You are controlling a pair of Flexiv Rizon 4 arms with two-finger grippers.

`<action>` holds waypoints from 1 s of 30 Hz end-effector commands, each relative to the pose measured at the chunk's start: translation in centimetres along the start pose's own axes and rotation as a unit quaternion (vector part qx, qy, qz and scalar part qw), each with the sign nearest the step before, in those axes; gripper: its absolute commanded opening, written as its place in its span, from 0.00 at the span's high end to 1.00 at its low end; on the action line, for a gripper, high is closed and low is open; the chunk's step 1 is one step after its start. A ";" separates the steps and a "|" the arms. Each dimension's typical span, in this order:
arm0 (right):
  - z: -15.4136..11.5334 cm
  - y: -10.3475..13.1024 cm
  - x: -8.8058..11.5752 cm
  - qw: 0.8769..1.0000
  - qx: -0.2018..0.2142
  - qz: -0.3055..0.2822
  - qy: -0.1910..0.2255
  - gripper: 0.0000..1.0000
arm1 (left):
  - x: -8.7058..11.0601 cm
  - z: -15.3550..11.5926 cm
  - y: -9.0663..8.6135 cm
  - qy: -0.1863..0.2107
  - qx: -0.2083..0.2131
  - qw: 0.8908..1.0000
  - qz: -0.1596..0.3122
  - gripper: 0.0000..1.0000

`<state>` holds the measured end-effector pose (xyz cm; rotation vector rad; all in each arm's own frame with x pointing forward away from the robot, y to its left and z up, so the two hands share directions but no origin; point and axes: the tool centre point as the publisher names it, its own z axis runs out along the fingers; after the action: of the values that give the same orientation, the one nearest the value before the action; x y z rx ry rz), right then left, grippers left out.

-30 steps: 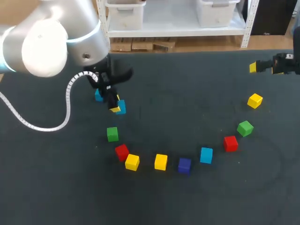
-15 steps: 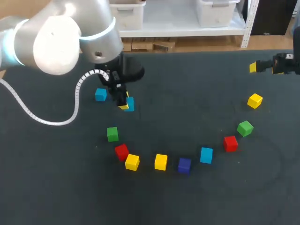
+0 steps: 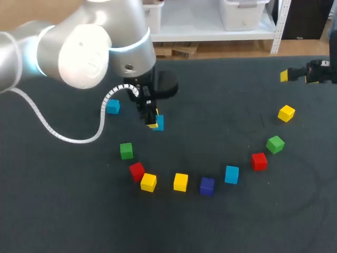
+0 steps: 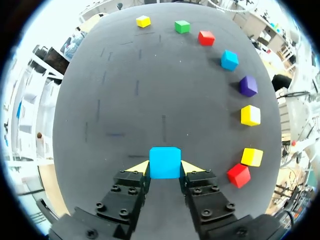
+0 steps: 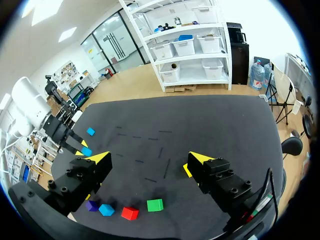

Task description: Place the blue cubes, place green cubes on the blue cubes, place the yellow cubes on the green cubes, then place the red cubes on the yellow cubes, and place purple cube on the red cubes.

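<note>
The left gripper (image 4: 165, 169) clamps a light blue cube (image 4: 165, 161) between its yellow tips over the dark table (image 3: 221, 116), near a second blue cube (image 3: 112, 107), while the right gripper (image 5: 150, 159) hangs wide open by the table's right edge.

The left arm (image 3: 121, 21) is thick and silver-grey, with rounded joints, a round white cap (image 3: 84, 57) and a glowing pale-blue ring (image 3: 132, 45). A white coiled cable (image 3: 79, 138) loops behind the black left gripper (image 3: 153, 121). It and the right gripper (image 5: 150, 158) have blocky black fingers (image 4: 125, 195) studded with hex screws (image 4: 120, 213) and ending in yellow wedge tips (image 4: 137, 167).
</note>
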<state>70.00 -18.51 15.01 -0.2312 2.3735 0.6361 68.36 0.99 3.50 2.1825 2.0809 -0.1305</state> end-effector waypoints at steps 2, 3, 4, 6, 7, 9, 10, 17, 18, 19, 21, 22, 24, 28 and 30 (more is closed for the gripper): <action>0.0 0.0 0.0 1.000 0.000 0.000 0.000 0.00 | -0.9 0.1 0.5 -0.003 -0.008 1.000 -0.010 1.00; 0.0 0.0 0.0 1.000 0.000 0.000 0.000 0.00 | -1.1 0.1 0.6 -0.011 -0.001 1.000 -0.017 1.00; 0.0 0.0 0.0 1.000 0.000 0.000 0.000 0.00 | -1.2 0.1 0.7 -0.011 -0.001 1.000 -0.015 1.00; 0.0 0.0 0.0 1.000 0.000 0.000 0.000 0.00 | -1.4 0.4 0.7 -0.007 -0.003 1.000 -0.015 1.00; 0.0 0.0 0.0 1.000 0.000 0.000 0.000 0.00 | -1.5 0.5 0.8 -0.013 0.006 1.000 -0.018 1.00; 0.0 0.0 0.0 1.000 0.000 0.000 0.000 0.00 | -1.7 0.5 0.9 -0.009 0.000 1.000 -0.017 1.00; 0.0 0.0 0.0 1.000 0.000 0.000 0.000 0.00 | -1.9 0.4 1.1 -0.012 0.002 1.000 -0.019 1.00; 0.0 0.0 0.0 1.000 0.000 0.000 0.000 0.00 | -2.7 1.1 1.5 -0.007 0.002 1.000 -0.013 1.00; 0.0 0.0 0.0 1.000 0.000 0.000 0.000 0.00 | -2.8 1.2 1.5 -0.006 0.004 1.000 -0.013 1.00; 0.0 0.0 0.0 1.000 0.000 0.000 0.000 0.00 | -2.8 1.4 1.6 -0.001 0.003 1.000 -0.014 1.00; 0.0 0.0 0.0 1.000 0.000 0.000 0.000 0.00 | -3.1 1.6 1.6 -0.004 0.007 1.000 -0.010 1.00; 0.0 0.0 0.0 1.000 0.000 0.000 0.000 0.00 | -3.3 1.7 1.6 -0.004 0.008 1.000 -0.006 1.00; 0.0 0.0 0.0 1.000 0.000 0.000 0.000 0.00 | -3.7 1.8 1.5 -0.001 0.007 1.000 -0.004 1.00; 0.0 0.0 0.0 1.000 0.000 0.000 0.000 0.00 | -3.8 2.4 1.2 0.005 0.009 1.000 -0.005 1.00; 0.0 0.0 0.0 1.000 0.000 0.000 0.000 0.00 | -3.8 2.6 1.1 0.002 0.020 1.000 -0.008 1.00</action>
<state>70.00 -18.51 15.00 -0.2313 2.3735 0.6360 68.74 -2.90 1.73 2.1839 2.1070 -0.1591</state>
